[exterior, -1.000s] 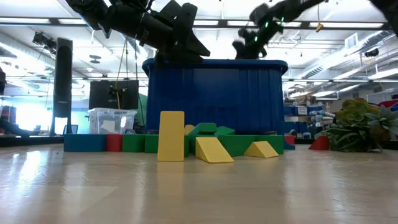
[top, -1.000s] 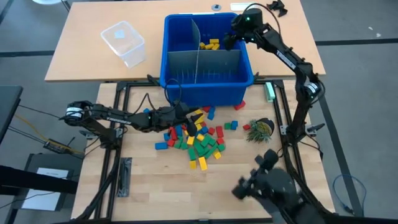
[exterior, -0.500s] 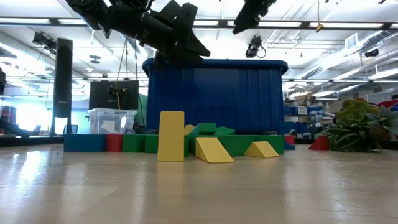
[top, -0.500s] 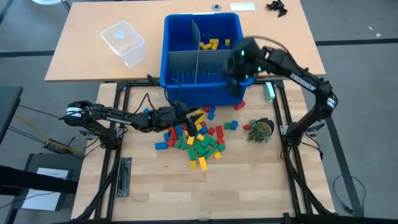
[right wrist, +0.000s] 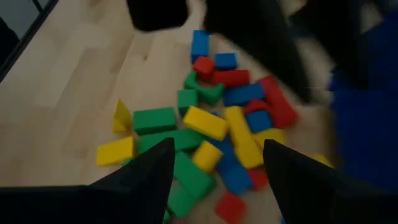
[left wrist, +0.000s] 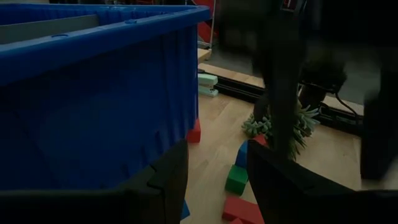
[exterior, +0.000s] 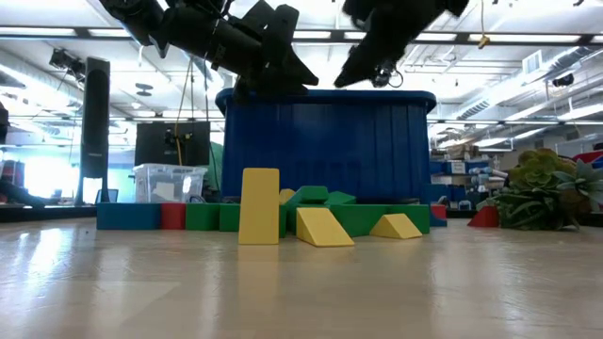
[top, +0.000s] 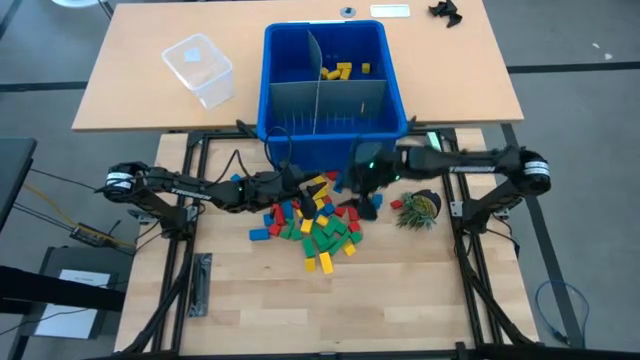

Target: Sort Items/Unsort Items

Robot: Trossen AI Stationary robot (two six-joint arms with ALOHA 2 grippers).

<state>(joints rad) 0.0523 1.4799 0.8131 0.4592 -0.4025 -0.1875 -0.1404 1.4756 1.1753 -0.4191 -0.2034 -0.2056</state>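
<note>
While my left gripper (top: 318, 196) hovers over the blocks (top: 318, 225) heaped on the table in front of the blue bin (top: 335, 135), fingers apart and empty, my right gripper (top: 362, 188) hangs beside the heap, its fingers spread and empty too.

Obscured items: we cannot make out the left arm (right wrist: 261, 37), a dark smear in the right wrist view, nor the bin's (exterior: 325, 146) contents from table height.
</note>
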